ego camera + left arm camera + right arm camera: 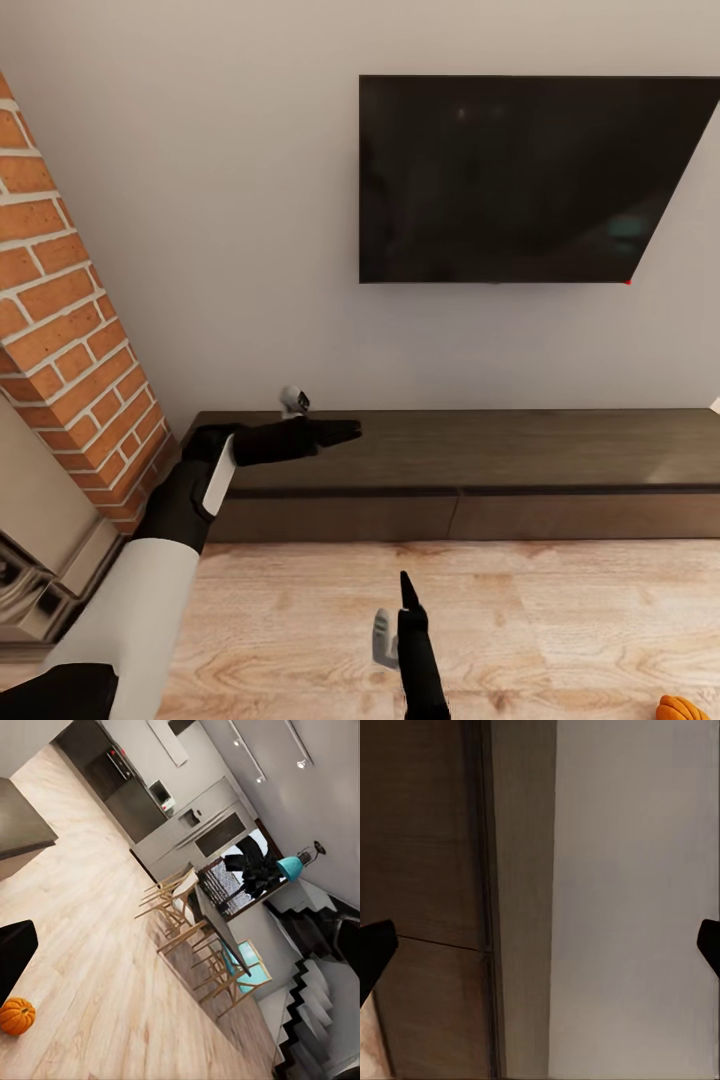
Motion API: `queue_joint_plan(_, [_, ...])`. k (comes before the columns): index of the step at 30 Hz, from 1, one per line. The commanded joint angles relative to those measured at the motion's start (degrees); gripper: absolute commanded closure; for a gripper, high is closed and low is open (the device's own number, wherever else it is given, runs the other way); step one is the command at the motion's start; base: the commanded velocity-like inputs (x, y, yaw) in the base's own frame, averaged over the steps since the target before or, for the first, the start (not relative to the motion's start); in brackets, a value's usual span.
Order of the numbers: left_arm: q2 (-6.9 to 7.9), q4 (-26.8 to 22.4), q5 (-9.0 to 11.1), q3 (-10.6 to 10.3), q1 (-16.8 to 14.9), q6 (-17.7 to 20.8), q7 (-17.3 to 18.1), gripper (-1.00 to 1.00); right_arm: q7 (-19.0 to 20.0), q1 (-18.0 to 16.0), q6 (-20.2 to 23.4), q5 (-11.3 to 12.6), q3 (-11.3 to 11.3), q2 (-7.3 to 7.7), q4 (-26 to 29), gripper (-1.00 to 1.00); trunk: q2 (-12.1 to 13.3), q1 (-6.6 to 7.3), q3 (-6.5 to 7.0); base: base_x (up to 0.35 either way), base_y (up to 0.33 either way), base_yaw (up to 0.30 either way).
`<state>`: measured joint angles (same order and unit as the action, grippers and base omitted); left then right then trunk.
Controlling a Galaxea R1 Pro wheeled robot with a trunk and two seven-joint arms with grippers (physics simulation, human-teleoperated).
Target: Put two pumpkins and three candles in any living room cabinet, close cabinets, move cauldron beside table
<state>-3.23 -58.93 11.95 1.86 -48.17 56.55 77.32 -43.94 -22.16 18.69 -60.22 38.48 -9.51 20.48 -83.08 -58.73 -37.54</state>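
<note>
Mind the pumpkin [682, 708] first, nearest of all, on the floor [560, 620] behind and well to the right of the right fingers [406, 600]; avoid rolling into it, and fetch it after the opening. Keep those fingers spread wide and empty, low over the floor, aimed at the closed cabinet [480, 515] just ahead. Going by the shut fronts, treat opening a drawer as the likely step in hand. Bring the tips to the dark gap under the top's overhang, to one side of the seam [435, 943] between two fronts. Hook one front's upper edge, then pull straight back without lifting or twisting. Leave room behind for the drawer's travel. Left fingers [338, 432]: parted. Hold them clear over the left part of the cabinet's top, not far from the brick column [70, 350], away from the front being pulled. Beyond both, up the wall, the TV [530, 180]: nothing to reach for there.
</note>
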Motion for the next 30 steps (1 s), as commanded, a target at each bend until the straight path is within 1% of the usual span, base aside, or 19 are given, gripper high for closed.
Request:
queue_joint_plan(1, [-0.22, -0.08, -0.02, -0.09, 0.00, -0.05, -0.02, -1.00, 0.13, -1.33, -0.70, -0.06, -0.03, 0.04, -0.54, -1.00, 0.00, 0.00, 0.00, 0.000, 0.000, 0.000])
queue_joint_plan(3, [-0.71, -0.45, -0.06, -0.20, 0.01, -0.11, -0.05, -1.00, 0.26, -3.93, -2.91, -0.12, -0.05, 0.02, -2.36, -1.00, 0.00, 0.00, 0.00, 0.000, 0.000, 0.000])
queue_joint_plan(5, [-0.85, -0.90, -0.07, -0.24, 0.04, -0.13, -0.05, -1.00, 0.34, -5.57, -4.30, -0.10, -0.09, -0.09, -3.79, -1.00, 0.00, 0.00, 0.00, 0.000, 0.000, 0.000])
queue_joint_plan(6, [-0.87, -1.21, -0.08, -0.26, 0.06, -0.13, -0.06, -1.00, 0.39, -6.39, -4.86, -0.09, -0.08, -0.14, -4.48, -1.00, -0.40, -0.22, -0.18, 0.000, 0.000, 0.000])
queue_joint_plan(11, [-1.28, -1.66, -0.08, -0.44, 0.16, -0.13, -0.30, -1.00, 0.71, -8.54, -5.78, -0.12, -0.10, -0.08, -5.80, -1.00, -2.41, -1.32, -1.08, 0.000, 0.000, 0.000])
queue_joint_plan(14, [-1.71, -1.70, -0.08, -0.51, 0.18, -0.13, -0.38, -1.00, 1.99, -9.28, -6.67, 0.16, -0.24, 0.07, -7.01, -1.00, -3.61, -1.98, -1.62, 0.000, 0.000, 0.000])
queue_joint_plan(17, [-1.94, -1.66, -0.09, -0.53, 0.18, -0.12, -0.40, -1.00, 2.75, -9.53, -7.92, 0.30, -0.27, -0.18, -7.76, -1.00, -4.81, -2.64, -2.16, 0.000, 0.000, 0.000])
queue_joint_plan(19, [-1.99, -1.65, -0.09, -0.54, 0.18, -0.12, -0.41, -1.00, 2.98, -9.63, -8.27, 0.22, -0.26, -0.49, -7.61, -1.00, -5.62, -3.07, -2.52, 0.000, 0.000, 0.000])
queue_joint_plan(22, [-2.01, -1.71, -0.09, -0.50, 0.18, -0.12, -0.41, -1.00, 3.15, -10.38, -8.48, -0.02, -0.20, -0.49, -7.01, -1.00, -6.82, -3.73, -3.06, 0.000, 0.000, 0.000])
queue_joint_plan(26, [-2.02, -1.76, -0.09, -0.51, 0.18, -0.12, -0.34, -1.00, 3.45, -13.18, -8.69, 0.02, -0.16, -0.49, -6.52, -1.00, -8.42, -4.61, -3.77, 0.000, 0.000, 0.000])
queue_joint_plan(30, [-2.06, -1.72, -0.09, -0.54, 0.18, -0.08, -0.33, -1.00, 5.80, -15.45, -8.63, 0.27, -0.16, -0.49, -6.13, -1.00, -10.03, -5.49, -4.49, 0.000, 0.000, 0.000])
